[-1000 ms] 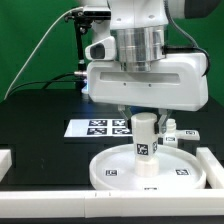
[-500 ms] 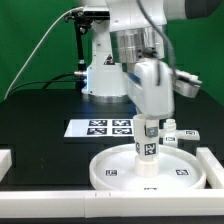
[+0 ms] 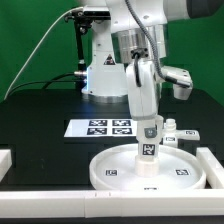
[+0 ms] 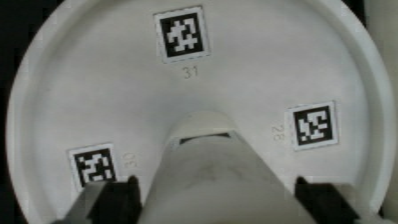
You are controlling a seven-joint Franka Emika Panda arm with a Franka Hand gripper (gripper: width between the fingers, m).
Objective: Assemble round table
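End effector (image 3: 148,128) has rotated, gripping leg (image 3: 147,152).

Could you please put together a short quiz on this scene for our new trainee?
1. True or false: the leg lies flat beside the disc.
2. What sits between the fingers of the gripper? A: the leg. B: nothing. C: the disc's rim.
3. Fill in: the wrist view shows ___ tags on the disc.

Key:
1. False. It stands upright at the disc's centre.
2. A.
3. Three.
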